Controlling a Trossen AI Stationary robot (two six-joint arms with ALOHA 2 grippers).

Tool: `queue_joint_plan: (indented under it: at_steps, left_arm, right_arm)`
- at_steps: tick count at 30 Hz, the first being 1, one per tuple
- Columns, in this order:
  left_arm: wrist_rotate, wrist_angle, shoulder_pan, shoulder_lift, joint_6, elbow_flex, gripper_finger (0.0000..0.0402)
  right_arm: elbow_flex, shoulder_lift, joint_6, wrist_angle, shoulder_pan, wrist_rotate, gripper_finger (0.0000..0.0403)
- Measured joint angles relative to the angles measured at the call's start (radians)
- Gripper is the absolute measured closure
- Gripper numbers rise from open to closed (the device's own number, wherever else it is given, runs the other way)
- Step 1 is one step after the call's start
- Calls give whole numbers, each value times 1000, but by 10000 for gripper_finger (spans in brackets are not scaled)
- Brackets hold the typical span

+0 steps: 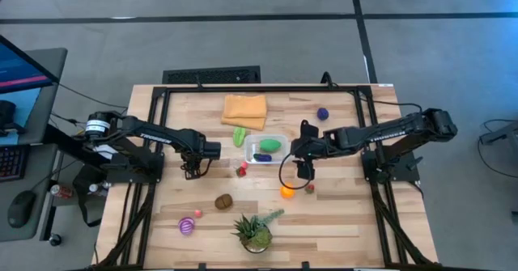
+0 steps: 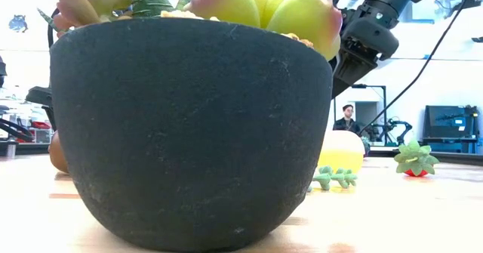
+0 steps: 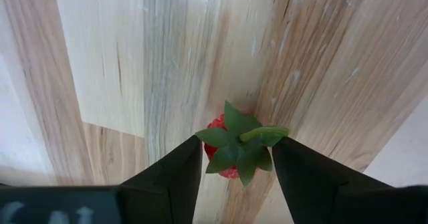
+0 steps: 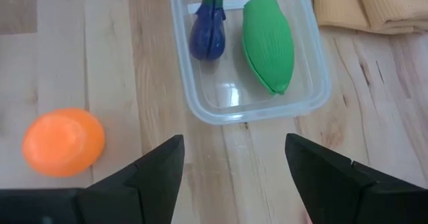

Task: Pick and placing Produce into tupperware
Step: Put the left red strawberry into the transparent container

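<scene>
A: Two grippers over the table. L one first?

B: Left gripper [image 1: 192, 172] hangs over bare wood, left of the tub. In the wrist view its fingers [image 3: 167, 177] stand apart w/ the red strawberry [image 3: 231, 147] on the boards between the tips, green leaf cap up. Can't tell if the pads touch it; it isn't lifted, not squeezed that I can see.

A: And R?

B: Right gripper [image 1: 304, 172] sits just right of the tupperware [image 1: 280, 138], fingers spread, nothing held. Wrist cam looks past both fingers [image 4: 157, 170] at the tub's near rim, ahead of the tips.

A: What's in the tub?

B: Green corn-like piece [image 4: 267, 40] and a dark purple eggplant [image 4: 208, 33], side by side, both fully inside.

A: Closest loose produce to R?

B: Orange fruit [image 1: 286, 192], just below the gripper in the high view, apart from the tub. Small red piece w/ green top [image 1: 309, 188] beside it.

A: Farther out?

B: Light green piece [image 1: 239, 135] touching or nearly touching the tub's left wall, purple ball [image 1: 323, 113] toward the back right, brown one [image 1: 223, 201] mid-front, striped pink-purple one [image 1: 187, 225] front left, tiny red bit [image 1: 197, 213] near it. Folded orange cloth [image 1: 244, 109] behind the tub, potted plant [image 1: 255, 232] at the front edge.
</scene>
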Motion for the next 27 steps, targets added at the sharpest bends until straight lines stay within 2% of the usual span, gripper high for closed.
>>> queue_joint_plan:
  at_steps: [27]
  left_arm:
    - [0,0,0,2,-5,0,202]
  right_arm:
    - [0,0,1,0,2,0,147]
